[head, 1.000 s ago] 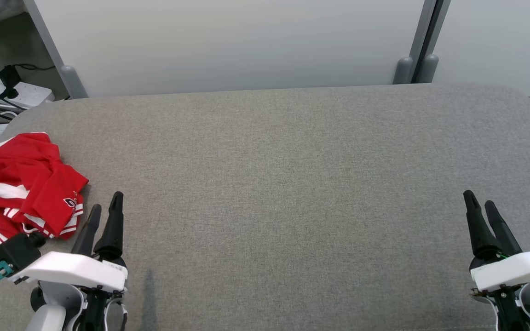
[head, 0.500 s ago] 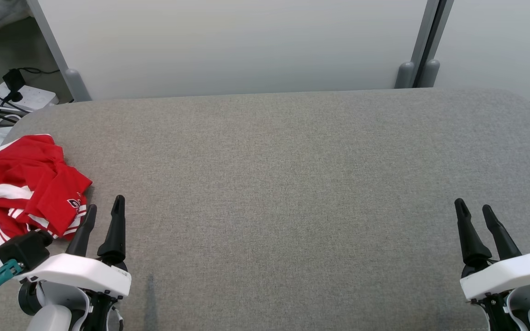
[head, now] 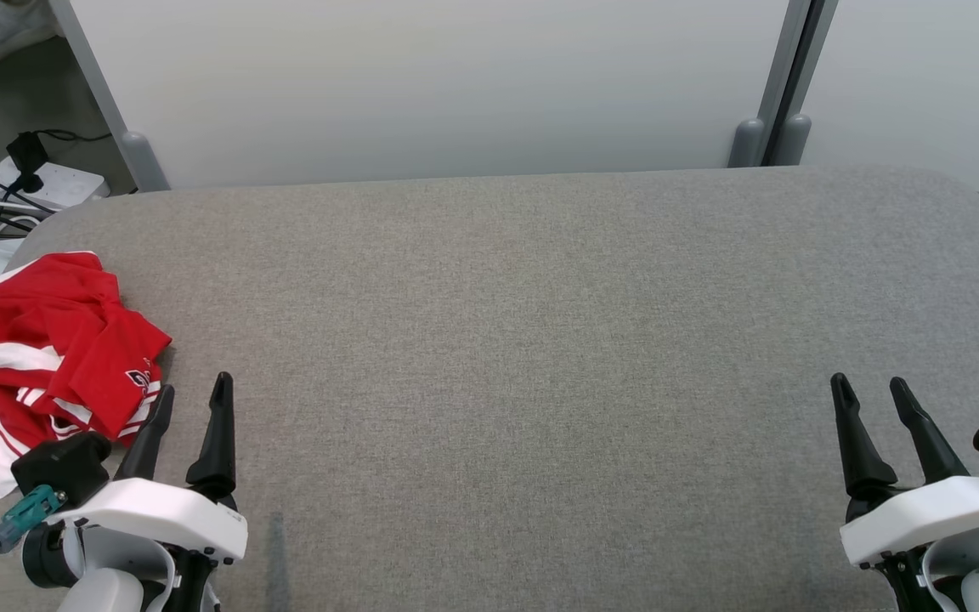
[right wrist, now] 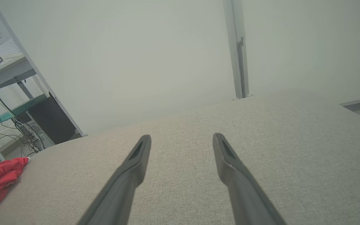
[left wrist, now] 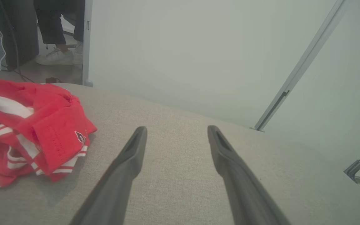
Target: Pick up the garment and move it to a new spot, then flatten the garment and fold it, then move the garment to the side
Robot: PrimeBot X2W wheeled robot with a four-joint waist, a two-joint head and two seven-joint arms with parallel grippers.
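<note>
The garment (head: 39, 340), red with white stripes, lies crumpled at the far left end of the grey counter (head: 540, 340). My left pincer (head: 195, 384) hovers just beside its nearest fold, jaws wide and holding nothing. As I judge it, the first step, the pick-up, is not yet begun.

To do it well I should swing this pincer leftward over the heap and come down on a raised ridge of cloth rather than a flat patch. Closing on one thick fold should make the layers lift together. The striped hem nearest me looks the handiest bite. The cloth is limp, so I expect it to trail; lifting high before carrying should keep it from dragging.

The middle of the counter seems the natural new spot. Far right, my right pincer (head: 868, 382) is likewise wide and holding nothing, well apart from the garment. It can take a second corner when flattening comes.
</note>
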